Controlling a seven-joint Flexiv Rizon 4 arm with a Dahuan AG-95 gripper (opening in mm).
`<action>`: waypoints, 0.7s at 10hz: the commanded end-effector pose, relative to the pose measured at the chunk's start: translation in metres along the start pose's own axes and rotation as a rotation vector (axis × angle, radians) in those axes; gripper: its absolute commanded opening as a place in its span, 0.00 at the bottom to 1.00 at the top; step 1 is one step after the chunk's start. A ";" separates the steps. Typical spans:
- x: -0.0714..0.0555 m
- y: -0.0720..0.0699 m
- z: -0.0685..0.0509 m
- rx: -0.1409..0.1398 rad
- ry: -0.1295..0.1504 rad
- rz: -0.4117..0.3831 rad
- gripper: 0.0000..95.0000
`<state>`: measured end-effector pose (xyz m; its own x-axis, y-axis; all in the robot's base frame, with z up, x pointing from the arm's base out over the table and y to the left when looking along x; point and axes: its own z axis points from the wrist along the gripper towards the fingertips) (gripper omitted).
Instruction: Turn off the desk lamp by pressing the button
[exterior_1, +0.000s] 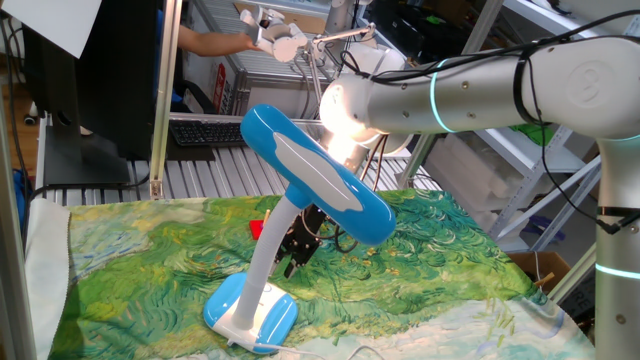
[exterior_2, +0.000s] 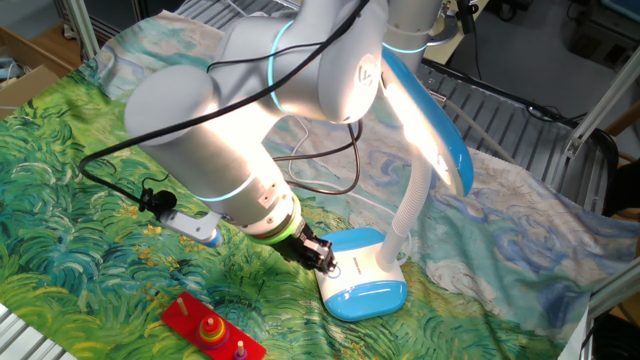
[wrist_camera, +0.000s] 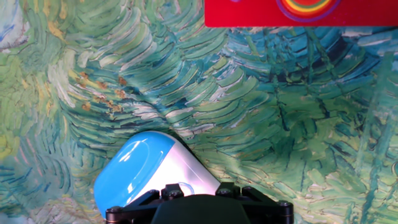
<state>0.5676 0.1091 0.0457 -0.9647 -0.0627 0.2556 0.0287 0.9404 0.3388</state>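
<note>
**Op:** Logging by size. I am seeing the cloth (exterior_1: 430, 260), painted in green and blue swirls, covering the table. The arm (exterior_2: 250, 130) is reaching low across it, and it is catching bright light on its shell.

**Obs:** Where is the lamp sitting?

**Op:** The lamp (exterior_1: 315, 170) is standing on the cloth near the front edge in one fixed view. Its long blue head with the white stripe is tilting over the arm's wrist, and the white neck is curving down to the oval base (exterior_2: 365, 275). The head is glowing in the other fixed view, so I am noting the lamp as lit.

**Obs:** And the gripper?

**Op:** The gripper (exterior_2: 325, 258) is hanging right at the white end of the base, opposite the foot of the neck. In the other fixed view its dark tip is appearing to touch the base top, but I am not able to confirm contact. In the hand view the base is lying just beyond the gripper's black body, blue end pointing away.

**Obs:** Fingers wide or narrow?

**Op:** I cannot tell; no view is showing the fingertips clearly.

**Obs:** Anything smaller?

**Op:** A red board (exterior_2: 212, 330) with coloured rings is lying on the cloth, apart from the base.
</note>
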 end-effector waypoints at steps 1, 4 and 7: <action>0.000 0.000 0.000 0.008 -0.005 -0.021 0.40; 0.000 0.000 0.000 0.048 -0.008 -0.044 0.40; 0.000 0.000 0.000 0.078 -0.006 -0.056 0.40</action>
<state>0.5673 0.1095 0.0460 -0.9659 -0.1127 0.2330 -0.0438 0.9584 0.2821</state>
